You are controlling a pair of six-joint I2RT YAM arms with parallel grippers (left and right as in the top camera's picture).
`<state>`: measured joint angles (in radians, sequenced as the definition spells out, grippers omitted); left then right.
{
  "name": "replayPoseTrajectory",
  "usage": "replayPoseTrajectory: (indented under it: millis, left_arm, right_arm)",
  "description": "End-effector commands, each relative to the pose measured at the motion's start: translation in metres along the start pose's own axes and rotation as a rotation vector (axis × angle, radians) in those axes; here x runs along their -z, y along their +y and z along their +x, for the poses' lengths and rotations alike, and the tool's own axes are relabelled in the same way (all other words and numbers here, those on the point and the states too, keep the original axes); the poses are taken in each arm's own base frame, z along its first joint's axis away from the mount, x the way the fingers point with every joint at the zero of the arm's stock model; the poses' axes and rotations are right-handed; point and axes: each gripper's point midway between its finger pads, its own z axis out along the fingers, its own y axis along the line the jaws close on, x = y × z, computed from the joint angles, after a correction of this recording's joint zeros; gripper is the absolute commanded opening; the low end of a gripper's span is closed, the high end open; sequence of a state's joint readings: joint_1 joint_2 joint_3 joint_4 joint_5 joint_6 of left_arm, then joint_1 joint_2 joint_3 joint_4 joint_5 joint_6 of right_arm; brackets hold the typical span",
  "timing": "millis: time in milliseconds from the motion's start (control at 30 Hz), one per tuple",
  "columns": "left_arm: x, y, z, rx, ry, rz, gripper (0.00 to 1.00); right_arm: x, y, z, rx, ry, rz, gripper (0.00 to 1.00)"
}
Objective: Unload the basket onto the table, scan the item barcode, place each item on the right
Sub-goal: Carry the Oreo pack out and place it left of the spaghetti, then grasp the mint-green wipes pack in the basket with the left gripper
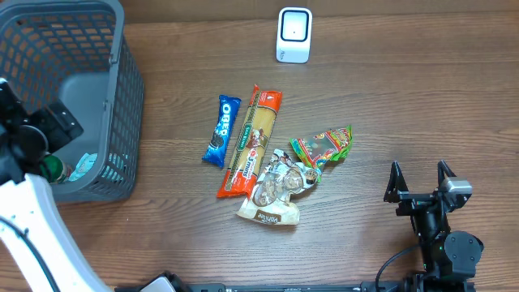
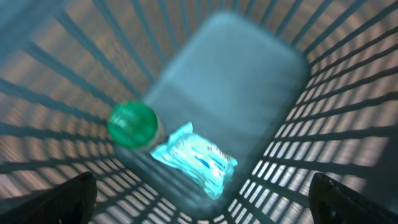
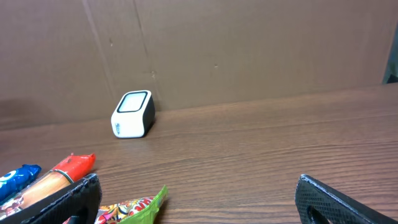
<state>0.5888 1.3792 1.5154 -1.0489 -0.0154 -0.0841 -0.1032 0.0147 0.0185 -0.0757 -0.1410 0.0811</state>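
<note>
Packets [image 1: 253,150] lay clustered on the wooden table [image 1: 405,97], right of the grey basket [image 1: 130,105]. The left gripper [image 2: 205,199] hung spread above the basket. The right gripper [image 1: 419,174] sat spread and empty beside the packets, with the white scanner [image 1: 293,35] beyond.

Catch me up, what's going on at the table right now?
The left gripper hangs open over the grey basket, which holds a green-capped bottle and a pale blue packet; it grips nothing. The right gripper sits open and empty at the near right of the table. An Oreo pack, a long orange pack, a green candy bag and a brown-and-white snack bag lie mid-table, untouched. The white scanner stands at the far edge.
</note>
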Motion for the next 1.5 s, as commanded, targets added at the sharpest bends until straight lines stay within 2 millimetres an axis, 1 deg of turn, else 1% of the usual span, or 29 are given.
replayPoseTrajectory:
  millis: [0,100,200,300,467,733,900,1100,1433,1467]
  left_arm:
    - [-0.033,0.0,0.02,0.089,0.083,0.006,1.0]
    - [-0.061,0.001,0.034,0.133,0.134,-0.003,1.0]
    - [-0.082,0.001,0.046,0.181,0.18,-0.014,1.0]
    - [-0.099,0.003,0.06,0.237,0.236,-0.032,1.0]
    - [-0.12,0.004,0.076,0.303,0.295,-0.054,1.0]
    - [-0.144,0.005,0.095,0.36,0.349,-0.081,1.0]
    - [-0.157,0.012,0.109,0.382,0.389,-0.134,1.0]
    - [-0.172,0.015,0.127,0.389,0.436,-0.157,1.0]
    - [-0.194,0.016,0.151,0.384,0.516,-0.18,1.0]
    - [-0.196,0.016,0.152,0.383,0.523,-0.181,0.99]
  right_arm:
    - [0.0,-0.003,0.002,0.003,-0.004,0.011,1.0]
    - [0.0,-0.003,0.002,0.004,-0.004,0.011,1.0]
    - [0.0,-0.003,0.002,0.003,-0.004,0.011,1.0]
    - [0.0,-0.003,0.002,0.003,-0.004,0.011,1.0]
    - [0.0,-0.003,0.002,0.003,-0.004,0.011,1.0]
    - [0.0,-0.003,0.002,0.003,-0.004,0.011,1.0]
    - [0.0,-0.003,0.002,0.003,-0.004,0.011,1.0]
    - [0.0,-0.003,0.002,0.003,-0.004,0.011,1.0]
    - [0.0,-0.003,0.002,0.003,-0.004,0.011,1.0]
    - [0.0,-0.003,0.002,0.003,-0.004,0.011,1.0]
